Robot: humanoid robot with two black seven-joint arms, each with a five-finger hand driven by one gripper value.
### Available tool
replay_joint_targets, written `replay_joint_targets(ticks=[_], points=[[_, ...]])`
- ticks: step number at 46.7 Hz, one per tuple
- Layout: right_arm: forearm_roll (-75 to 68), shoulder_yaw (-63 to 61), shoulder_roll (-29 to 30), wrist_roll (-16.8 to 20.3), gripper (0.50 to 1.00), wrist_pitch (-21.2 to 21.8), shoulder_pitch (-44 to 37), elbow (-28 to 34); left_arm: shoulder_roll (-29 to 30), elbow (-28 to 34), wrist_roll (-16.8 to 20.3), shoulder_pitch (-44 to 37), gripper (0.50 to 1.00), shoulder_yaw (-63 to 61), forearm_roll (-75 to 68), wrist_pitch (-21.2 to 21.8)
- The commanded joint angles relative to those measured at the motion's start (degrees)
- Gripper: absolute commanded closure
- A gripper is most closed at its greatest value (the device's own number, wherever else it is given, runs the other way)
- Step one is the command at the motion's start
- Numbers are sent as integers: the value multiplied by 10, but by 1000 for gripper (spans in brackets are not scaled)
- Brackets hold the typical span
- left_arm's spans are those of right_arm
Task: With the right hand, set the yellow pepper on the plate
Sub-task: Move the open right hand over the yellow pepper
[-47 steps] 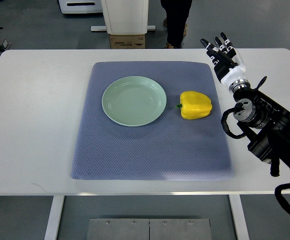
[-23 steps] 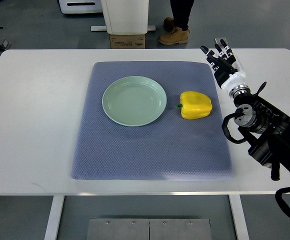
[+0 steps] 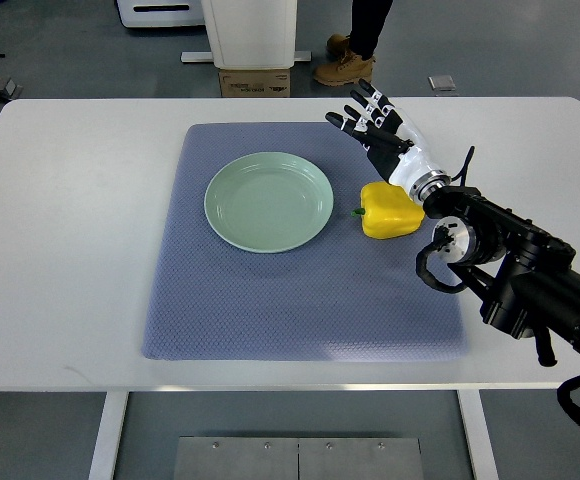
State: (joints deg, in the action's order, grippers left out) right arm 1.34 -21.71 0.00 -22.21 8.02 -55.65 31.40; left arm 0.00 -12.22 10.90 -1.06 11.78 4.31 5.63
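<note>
My right hand [image 3: 378, 125], fingers spread and empty, had swung in from the table's right edge to hover just behind the glossy yellow bell pepper [image 3: 391, 210], which lay untouched beside the pale green round plate [image 3: 268, 201].

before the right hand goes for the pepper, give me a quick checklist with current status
1. Right hand open, fingers spread, holding nothing: ok.
2. Hand lined up on the yellow pepper: not ok, it sits beyond the pepper toward the far edge of the mat.
3. Pepper resting free on the mat, nothing touching it: ok.
4. Plate empty and left of the pepper, close by: ok.
5. Height of the hand above the pepper: cannot tell from this one view.
6. Person's boots beyond the table, away from the work: ok.
</note>
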Motion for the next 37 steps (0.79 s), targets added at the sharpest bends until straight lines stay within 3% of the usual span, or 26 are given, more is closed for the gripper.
replay_joint_targets(ticks=[1, 18, 29, 37], points=[[15, 56, 0, -5, 500, -3, -14, 3, 0, 0, 0, 0, 500, 0, 0, 0], [25, 232, -64, -30, 500, -30, -121, 73, 0, 0, 0, 0, 500, 0, 0, 0], [68, 390, -133, -73, 500, -117, -216, 167, 0, 0, 0, 0, 500, 0, 0, 0], [96, 497, -151, -90, 500, -171, -270, 214, 0, 0, 0, 0, 500, 0, 0, 0]])
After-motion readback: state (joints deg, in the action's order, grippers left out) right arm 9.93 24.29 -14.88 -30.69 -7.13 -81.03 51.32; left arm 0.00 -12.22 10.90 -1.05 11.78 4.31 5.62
